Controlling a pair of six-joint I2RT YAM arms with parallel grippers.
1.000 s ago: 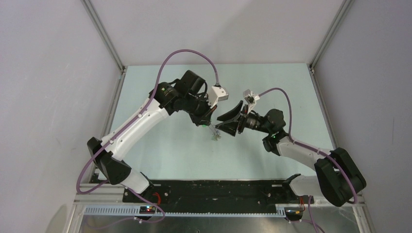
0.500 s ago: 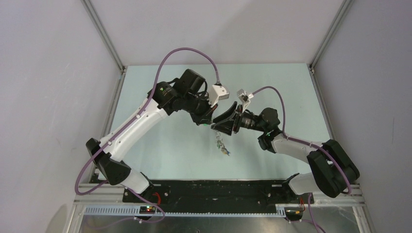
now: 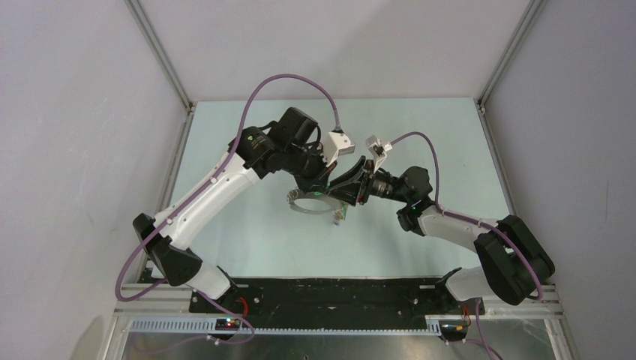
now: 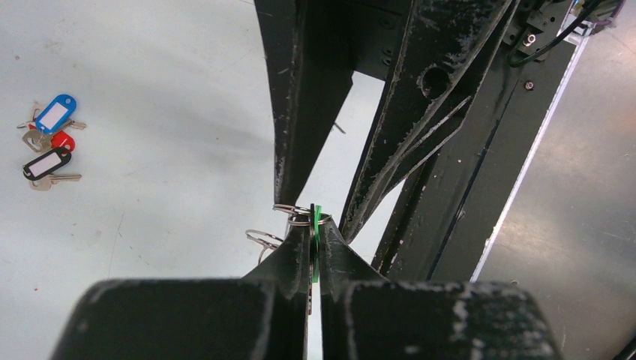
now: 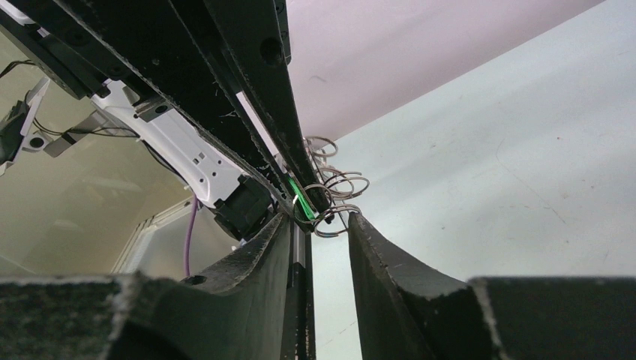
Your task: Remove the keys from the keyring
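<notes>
The keyring [image 3: 306,214] hangs just under the left gripper [image 4: 313,238], whose jaws are pressed together on its edge along with a green tag [image 4: 317,217]. Small silvery rings [image 5: 336,187] cluster right at the tips. The right gripper [image 5: 321,223] meets it tip to tip, jaws spread, straddling those rings. Loose keys [image 4: 52,139] with blue, red and black heads lie on the table [image 4: 150,75], well apart from both grippers.

A pale green table [image 3: 247,247] fills the middle. One aluminium post [image 3: 161,56] rises from its far left corner and a second post [image 3: 508,52] from its far right, against grey walls [image 3: 67,150]. Along its near edge lies a scuffed black plate [image 3: 337,296], then what looks like a slotted duct [image 3: 300,325].
</notes>
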